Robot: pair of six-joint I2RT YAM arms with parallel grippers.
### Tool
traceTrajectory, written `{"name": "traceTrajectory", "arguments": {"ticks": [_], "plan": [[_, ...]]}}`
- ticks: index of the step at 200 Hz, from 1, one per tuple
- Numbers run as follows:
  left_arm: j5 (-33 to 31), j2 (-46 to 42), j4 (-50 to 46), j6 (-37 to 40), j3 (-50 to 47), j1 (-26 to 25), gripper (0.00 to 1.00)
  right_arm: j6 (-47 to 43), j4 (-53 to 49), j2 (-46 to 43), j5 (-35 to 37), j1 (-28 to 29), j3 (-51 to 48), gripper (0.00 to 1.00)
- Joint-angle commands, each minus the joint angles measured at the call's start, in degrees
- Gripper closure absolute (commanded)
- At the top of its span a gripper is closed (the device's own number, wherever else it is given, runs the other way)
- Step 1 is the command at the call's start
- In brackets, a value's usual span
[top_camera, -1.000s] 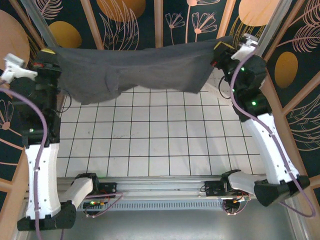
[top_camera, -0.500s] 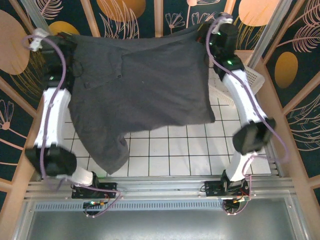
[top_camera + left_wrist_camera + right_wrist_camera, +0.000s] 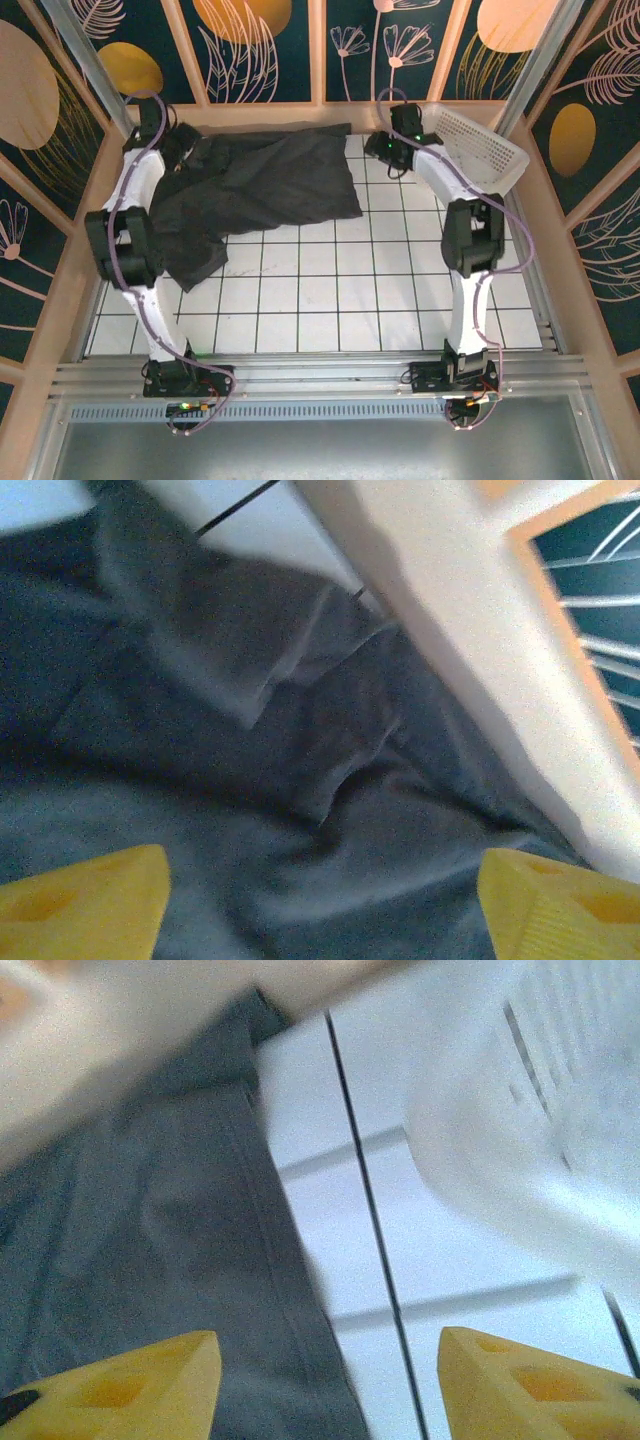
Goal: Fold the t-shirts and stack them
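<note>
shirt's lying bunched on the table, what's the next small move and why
Probably lower the open left gripper onto the bunched cloth under it, pinch and draw it flat. The t-shirt lies rumpled at the far left of the table; the right gripper is open too, nothing held, so a clean fold looks unready.

White mesh basket (image 3: 478,152), seemingly tilted, far-right

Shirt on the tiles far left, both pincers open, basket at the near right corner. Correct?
No: the basket sits at the far right corner, not the near one, as the top view shows. The shirt does lie on the tiles far left, and the left pincer and right pincer are open.
</note>
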Motion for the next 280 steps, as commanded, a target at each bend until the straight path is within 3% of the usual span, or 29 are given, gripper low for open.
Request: {"name": "traceTrajectory", "arguments": {"ticks": [1,27,48,92,239,280], "plan": [[0.92,-11.57,3.59,-3.46,-14.43,0.07,0.26,2.41,8.86,-11.69,1.30,2.33,-13.20,0.49],[0.93,-19.82,5.82,-6.47,-29.24,-0.37,0.34,2.34,8.81,-13.52,0.24,5.04,-22.14,0.62],[0.60,-22.56,5.08,-5.42,-34.14,-0.47,0.36,-0.63,7.83,-11.06,1.86,7.74,-22.74,0.64],[-1.17,-23.00,0.93,-2.62,-35.70,-0.47,0.38,-3.67,0.96,-0.38,3.66,9.49,-15.64,0.60],[-1.74,-21.24,2.90,-1.81,-42.09,-0.50,0.41,-3.43,0.41,5.42,-0.05,8.11,-12.30,0.66],[-1.53,-20.72,3.10,-1.66,-41.69,-0.46,0.42,-2.19,0.54,4.75,0.06,8.10,-12.68,0.78]]}}
